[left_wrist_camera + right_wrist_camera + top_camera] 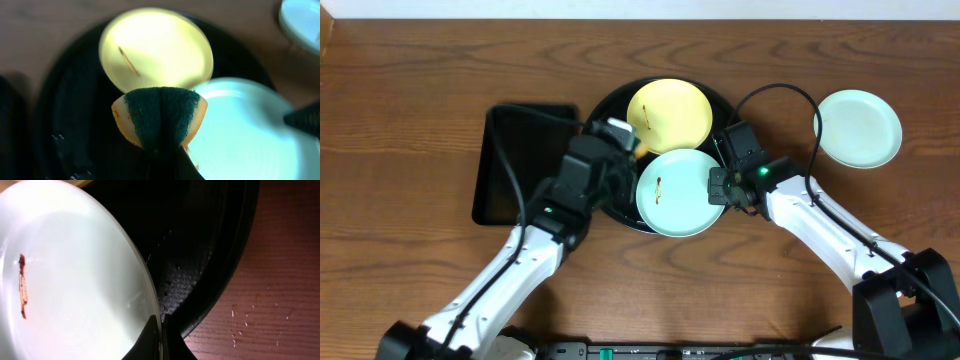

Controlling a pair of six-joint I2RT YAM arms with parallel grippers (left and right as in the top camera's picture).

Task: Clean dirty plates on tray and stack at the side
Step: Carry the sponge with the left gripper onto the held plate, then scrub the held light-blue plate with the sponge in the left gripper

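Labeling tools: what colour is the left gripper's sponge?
Dark green scrub face on an orange-yellow sponge; clearest in left wrist view.

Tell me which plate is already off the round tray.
The mint-blue plate on the bare tabletop at far right, showing no smear. The other mint-blue plate and the yellow plate lie in the round black tray, each smeared brown.

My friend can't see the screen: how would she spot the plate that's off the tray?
Find the round black tray mid-table, holding a yellow plate and a mint plate. Right of it, on bare wood, lies the third plate: mint too, but outside the tray and showing no smear.
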